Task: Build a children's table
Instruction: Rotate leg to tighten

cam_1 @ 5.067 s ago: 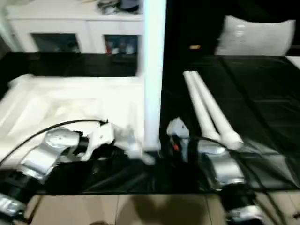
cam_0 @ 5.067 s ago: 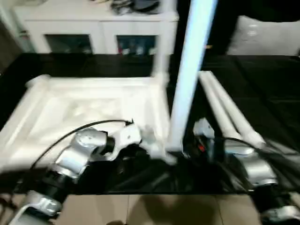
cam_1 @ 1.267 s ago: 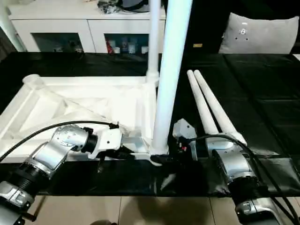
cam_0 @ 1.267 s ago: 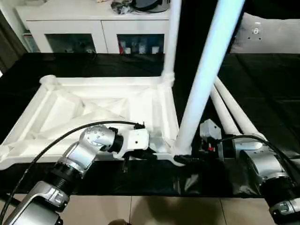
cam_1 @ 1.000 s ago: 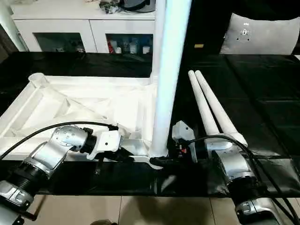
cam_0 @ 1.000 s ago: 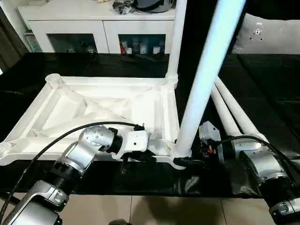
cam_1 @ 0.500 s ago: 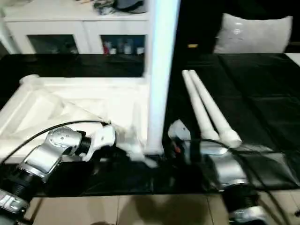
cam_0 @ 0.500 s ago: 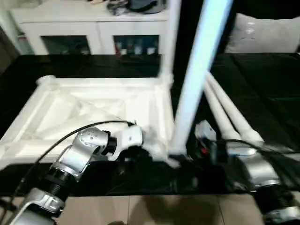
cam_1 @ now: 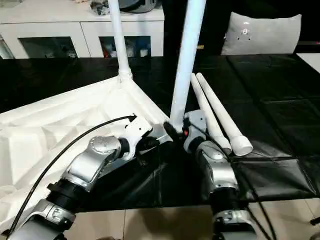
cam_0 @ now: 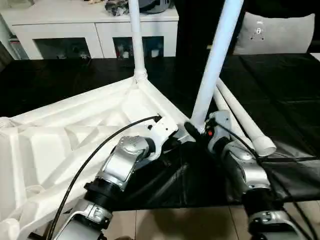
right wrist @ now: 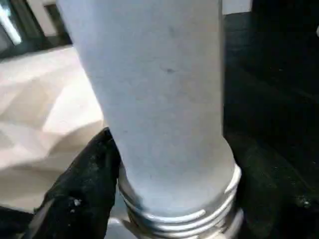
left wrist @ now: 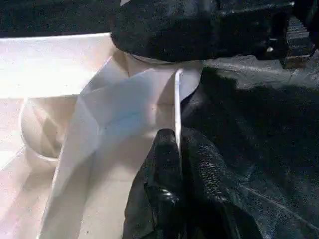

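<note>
The children's table top (cam_0: 75,130) lies upside down on the black-covered table, ribs up, and sits skewed, with its near left end past the front edge. One white leg (cam_0: 135,40) stands in the far corner socket. A second leg (cam_0: 215,60) rises from the near corner in front of me. My left gripper (left wrist: 178,144) is shut on the top's thin rim (left wrist: 177,99) beside that corner. My right gripper (right wrist: 172,164) is shut on this near leg's base, a black finger (right wrist: 84,189) on each side, just above its screw thread (right wrist: 184,219).
Two loose white legs (cam_0: 240,117) lie side by side on the black cover (cam_0: 285,100), right of my right arm. A white cabinet (cam_0: 100,30) with glass doors stands behind the table, and a pale cushion (cam_0: 280,32) at the back right. A black cable (cam_0: 95,160) arcs over my left forearm.
The table top has swung round: its far corner with the upright leg has moved left, and its left end has come towards me. Both arms turned with it. The loose legs stayed put.
</note>
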Available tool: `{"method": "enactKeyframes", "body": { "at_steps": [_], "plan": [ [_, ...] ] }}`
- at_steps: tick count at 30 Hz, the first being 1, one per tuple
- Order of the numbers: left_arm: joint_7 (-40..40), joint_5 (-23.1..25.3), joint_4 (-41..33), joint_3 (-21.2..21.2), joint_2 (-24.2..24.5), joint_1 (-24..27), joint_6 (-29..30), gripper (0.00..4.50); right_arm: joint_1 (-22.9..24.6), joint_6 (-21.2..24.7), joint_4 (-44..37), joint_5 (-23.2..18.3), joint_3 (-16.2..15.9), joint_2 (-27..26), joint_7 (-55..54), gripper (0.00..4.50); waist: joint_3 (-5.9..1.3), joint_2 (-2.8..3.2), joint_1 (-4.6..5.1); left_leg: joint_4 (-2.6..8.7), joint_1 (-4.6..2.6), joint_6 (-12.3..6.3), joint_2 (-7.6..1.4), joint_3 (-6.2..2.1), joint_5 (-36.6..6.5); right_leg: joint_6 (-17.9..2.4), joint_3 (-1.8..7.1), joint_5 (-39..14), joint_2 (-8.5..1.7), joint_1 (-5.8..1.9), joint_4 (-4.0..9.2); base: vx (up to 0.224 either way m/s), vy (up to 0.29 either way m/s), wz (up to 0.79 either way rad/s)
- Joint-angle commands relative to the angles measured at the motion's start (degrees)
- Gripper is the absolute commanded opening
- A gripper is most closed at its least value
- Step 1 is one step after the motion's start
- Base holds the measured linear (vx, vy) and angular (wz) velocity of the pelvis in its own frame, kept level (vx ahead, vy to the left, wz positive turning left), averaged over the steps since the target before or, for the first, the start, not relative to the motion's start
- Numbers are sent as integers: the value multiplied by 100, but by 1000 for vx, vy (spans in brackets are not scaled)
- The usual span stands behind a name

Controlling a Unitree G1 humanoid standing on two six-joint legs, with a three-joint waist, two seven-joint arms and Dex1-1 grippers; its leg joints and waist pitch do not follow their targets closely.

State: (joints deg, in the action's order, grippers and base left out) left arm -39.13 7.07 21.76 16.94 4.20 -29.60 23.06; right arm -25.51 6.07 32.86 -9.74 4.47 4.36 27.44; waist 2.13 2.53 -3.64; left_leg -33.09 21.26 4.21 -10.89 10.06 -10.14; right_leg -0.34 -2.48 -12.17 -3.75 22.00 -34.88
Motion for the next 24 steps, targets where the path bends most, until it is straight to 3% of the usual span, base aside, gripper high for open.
{"method": "enactKeyframes", "body": {
  "at_steps": [1,6,9,11,13,15,17,18,21,22,24],
  "plan": [
    [-61,-68,-41,365,-308,-174,-471,0,17,124,39,-88,-382,-280,340,381,-301,-56,-30,358,-17,-469,-201,-74,-939,-1255,207,-447,-405,-229,440,0,0,0],
    [155,163,192,331,-180,-267,-633,0,96,-193,-83,136,-414,-89,397,424,-273,-78,-48,393,-37,-338,-212,-77,-1249,-1131,214,-1100,-423,-209,494,0,0,0],
    [414,256,506,218,-88,-439,-674,0,258,-333,-458,220,-547,273,725,444,-280,-92,-127,384,-50,-341,-215,-71,-1167,-1038,221,-1052,-415,-207,492,0,0,0],
    [253,61,622,49,-114,-506,-611,0,360,-196,-706,68,-546,435,1043,444,-281,-107,-168,370,-39,-372,-209,-62,-1082,-1031,228,-831,-413,-224,469,0,0,0],
    [167,-59,682,-90,-134,-550,-589,43,453,-134,-930,27,-535,639,1224,450,-288,-120,-157,357,-16,-465,-195,-67,-981,-1061,211,-634,-415,-238,454,0,0,0],
    [205,-49,720,-114,-134,-567,-655,54,487,-113,-1010,18,-520,706,1275,450,-294,-141,-159,349,-4,-497,-197,-70,-907,-1085,207,-582,-421,-255,446,0,0,0],
    [429,25,805,-150,-117,-610,-914,65,543,83,-1205,-87,-434,892,1424,450,-312,-117,-166,334,1,-560,-213,-78,-806,-1148,205,-385,-424,-258,425,0,0,0],
    [532,-13,808,-219,-133,-618,-935,65,558,156,-1277,-147,-421,993,1559,450,-326,-133,-150,320,11,-581,-208,-80,-702,-1195,197,-115,-401,-277,393,0,0,0],
    [537,-372,618,-525,-198,-592,-759,65,598,336,-1509,-404,-453,1326,2148,450,-349,-146,-171,274,19,-726,-206,-70,-543,-1352,193,385,-404,-288,340,0,0,0],
    [417,-434,462,-568,-138,-540,-717,65,600,379,-1600,-512,-475,1424,2420,450,-369,-162,-178,236,64,-869,-193,-70,-328,-1413,188,748,-407,-295,288,0,0,0],
    [266,-380,214,-535,60,-414,-695,65,574,502,-1718,-664,-521,1539,2773,450,-364,-175,-181,219,76,-992,-195,-64,-289,-1438,176,807,-402,-273,280,0,0,0]
  ]
}}
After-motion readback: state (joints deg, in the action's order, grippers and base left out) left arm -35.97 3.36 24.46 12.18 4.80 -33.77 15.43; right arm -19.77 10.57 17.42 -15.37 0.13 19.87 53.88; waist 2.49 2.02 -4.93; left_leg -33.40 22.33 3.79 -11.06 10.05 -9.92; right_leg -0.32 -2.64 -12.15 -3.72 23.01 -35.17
